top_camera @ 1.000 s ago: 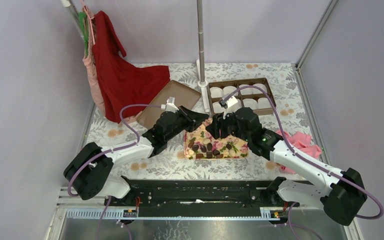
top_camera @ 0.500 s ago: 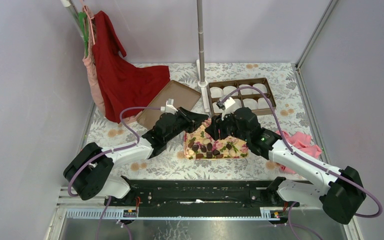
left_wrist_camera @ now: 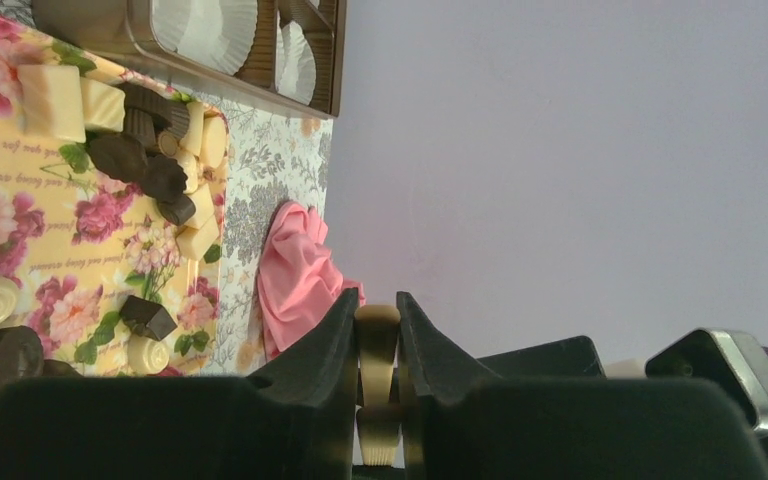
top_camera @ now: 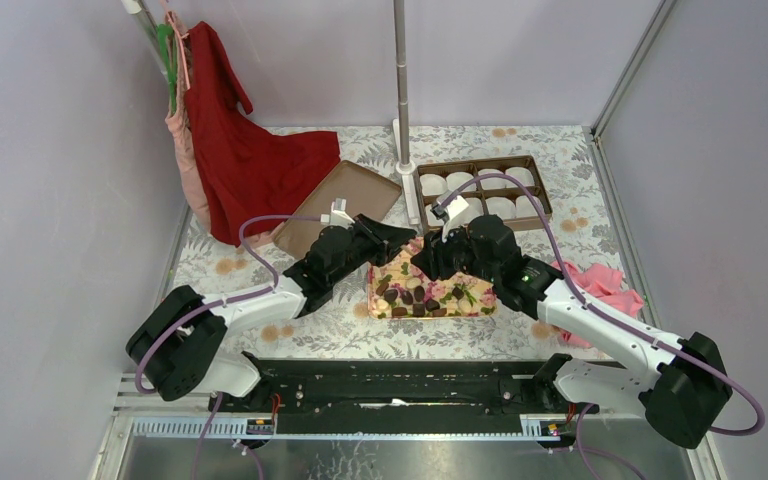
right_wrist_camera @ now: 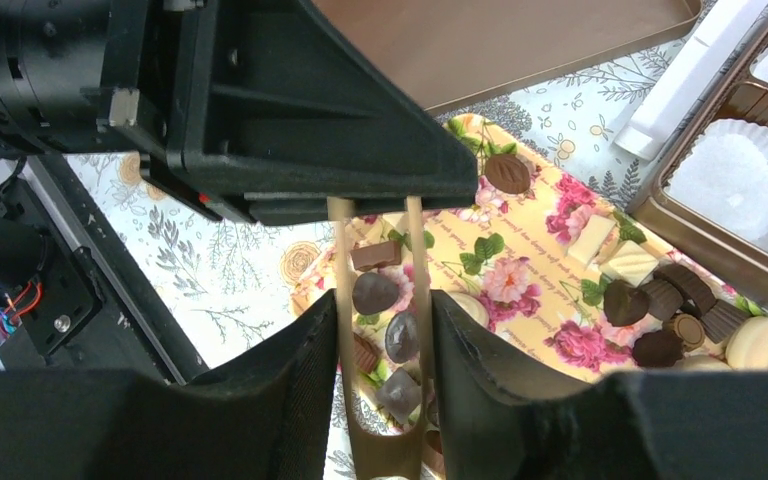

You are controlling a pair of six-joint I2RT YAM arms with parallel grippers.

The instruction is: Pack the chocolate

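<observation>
Chocolate pieces (top_camera: 412,295), dark and pale, lie on a floral yellow tray (top_camera: 460,297). They also show in the left wrist view (left_wrist_camera: 145,170) and the right wrist view (right_wrist_camera: 375,292). My two grippers meet above the tray's far left part. Tan wooden tongs (right_wrist_camera: 343,260) span between them. My right gripper (right_wrist_camera: 380,310) is shut on the tongs' bent end. My left gripper (left_wrist_camera: 377,305) is shut on the tongs (left_wrist_camera: 377,340) at their tips; it also shows in the right wrist view (right_wrist_camera: 375,190). From above, the left gripper (top_camera: 400,238) and right gripper (top_camera: 426,256) nearly touch.
A brown box (top_camera: 535,190) with white paper cups stands behind the tray. A brown lid (top_camera: 335,205) lies to its left, past an upright pole (top_camera: 400,80). Red cloth (top_camera: 250,160) hangs at far left. Pink cloth (top_camera: 600,285) lies right of the tray.
The right gripper has closed slightly. Nothing else has visibly moved.
</observation>
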